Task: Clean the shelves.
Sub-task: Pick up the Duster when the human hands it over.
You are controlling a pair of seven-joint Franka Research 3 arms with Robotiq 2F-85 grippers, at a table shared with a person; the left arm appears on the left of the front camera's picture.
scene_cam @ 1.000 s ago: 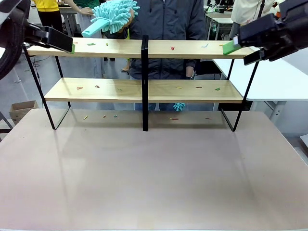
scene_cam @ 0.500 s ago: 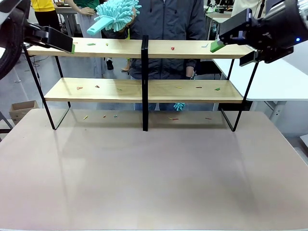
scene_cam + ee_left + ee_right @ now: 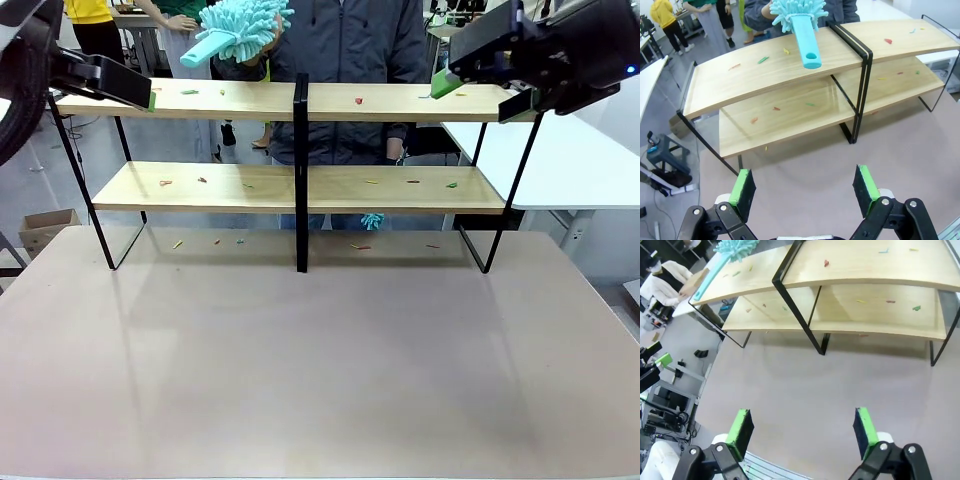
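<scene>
At far side of the table point(image 3: 320, 380) stand the shelves point(image 3: 400, 190), scraps point(image 3: 359, 100) on both boards: stiff wood, thin frame, prob. light, so steady it at a board end. Jaws wide & empty on left gripper point(image 3: 805, 185) & right gripper point(image 3: 802, 427); a soft duster point(image 3: 240, 25) is held above.

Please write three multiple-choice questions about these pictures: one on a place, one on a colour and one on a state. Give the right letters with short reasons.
1. Where is the duster?
A. lying on the table
B. on the lower board
C. in the air above the top board of the shelves

2. What colour is the duster?
A. turquoise
B. red
C. black

3. How is the left gripper?
A. shut on a cloth
B. open and empty
C. shut on the duster

Answers: 1 C, it hangs over the left half of the top board. 2 A, head and handle are both turquoise. 3 B, its green pads stand wide apart with nothing between them.
</scene>
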